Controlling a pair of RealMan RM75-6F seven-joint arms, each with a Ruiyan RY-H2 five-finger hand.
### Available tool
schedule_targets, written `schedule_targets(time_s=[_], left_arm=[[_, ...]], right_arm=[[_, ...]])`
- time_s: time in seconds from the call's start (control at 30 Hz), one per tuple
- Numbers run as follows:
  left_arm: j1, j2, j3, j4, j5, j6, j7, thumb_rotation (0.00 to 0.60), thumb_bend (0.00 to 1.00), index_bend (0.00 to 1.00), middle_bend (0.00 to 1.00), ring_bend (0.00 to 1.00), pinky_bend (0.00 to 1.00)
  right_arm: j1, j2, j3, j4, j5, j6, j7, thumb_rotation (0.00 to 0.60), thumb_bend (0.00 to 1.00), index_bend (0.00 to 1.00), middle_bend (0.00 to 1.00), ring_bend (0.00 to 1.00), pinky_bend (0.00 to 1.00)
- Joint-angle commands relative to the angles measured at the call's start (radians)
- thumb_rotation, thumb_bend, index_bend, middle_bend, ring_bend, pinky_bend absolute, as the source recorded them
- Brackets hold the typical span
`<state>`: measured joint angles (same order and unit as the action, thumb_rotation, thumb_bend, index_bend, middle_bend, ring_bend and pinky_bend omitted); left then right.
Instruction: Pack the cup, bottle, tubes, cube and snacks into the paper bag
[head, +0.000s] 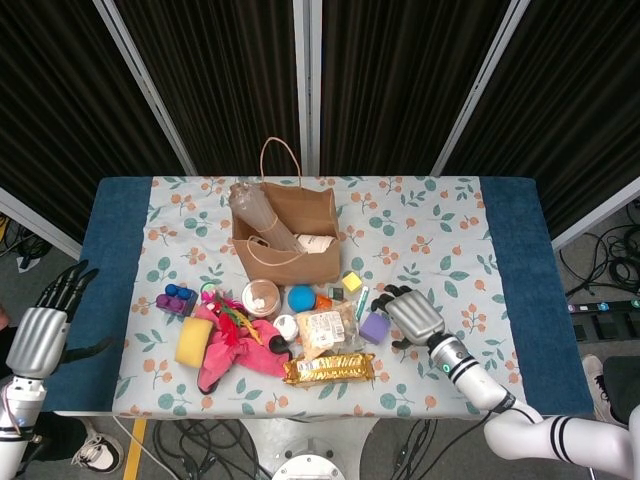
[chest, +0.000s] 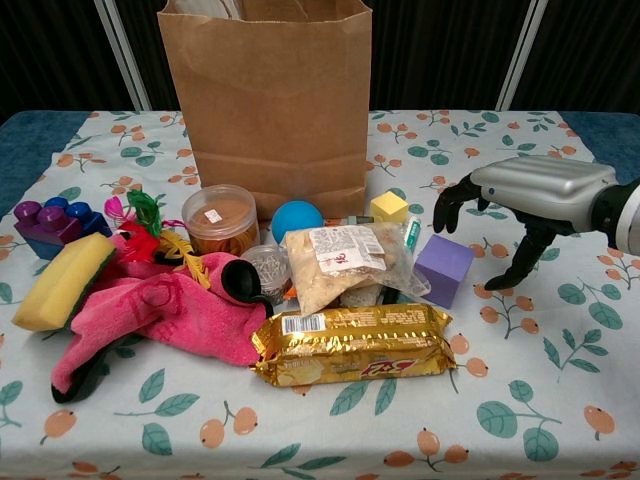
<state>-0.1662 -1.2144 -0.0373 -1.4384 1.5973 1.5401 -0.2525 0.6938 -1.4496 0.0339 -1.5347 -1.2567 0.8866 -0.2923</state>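
Items as I read them off my two cameras, left to right, each placed relative to the paper bag (head: 290, 240).

1. My left robot hand (head: 40, 330): off the table's (head: 520, 300) left edge, well left of the bag, fingers straight and apart, holding nothing.
2. Yellow sponge (chest: 60, 280) and pink cloth (chest: 170, 315): front-left of the bag.
3. Cup (chest: 220, 218): upright, just before the bag's front-left corner.
4. Paper bag: upright near the table's far middle, mouth open; a clear bottle (head: 262, 215) leans out of it, neck toward the far left.
5. Gold snack pack (chest: 352, 345): well in front of the bag, long axis left-right, nearest the table's front edge.
6. Purple cube (chest: 443, 270): front-right of the bag.
7. My right robot hand (chest: 520, 200): just right of the cube, fingers curled downward and spread, gripping nothing. Bare cloth lies right of it to the table's edge.
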Motion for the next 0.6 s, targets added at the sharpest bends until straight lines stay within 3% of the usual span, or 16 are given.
schedule_targets(time_s=[0.03, 0.27, 0.6], left_arm=[[0.001, 0.0, 0.001, 0.002, 0.002, 0.002, 0.0, 0.6, 0.0, 0.11, 0.1, 0.06, 0.16], [0.004, -0.002, 0.002, 0.011, 0.001, 0.005, -0.008, 0.6, 0.0, 0.11, 0.1, 0.06, 0.16], [0.005, -0.002, 0.0, 0.02, 0.0, 0.006, -0.023, 0.6, 0.0, 0.11, 0.1, 0.06, 0.16]], right_arm=[[0.0, -0.02, 0.004, 0.018, -0.018, 0.01, 0.006, 0.6, 0.0, 0.31, 0.31, 0.14, 0.27], [0.003, -0.056, 0.02, 0.046, -0.016, 0.027, -0.026, 0.6, 0.0, 0.31, 0.32, 0.15, 0.27], [0.004, -0.084, 0.004, 0.062, 0.007, 0.001, -0.069, 0.6, 0.0, 0.34, 0.34, 0.15, 0.27]])
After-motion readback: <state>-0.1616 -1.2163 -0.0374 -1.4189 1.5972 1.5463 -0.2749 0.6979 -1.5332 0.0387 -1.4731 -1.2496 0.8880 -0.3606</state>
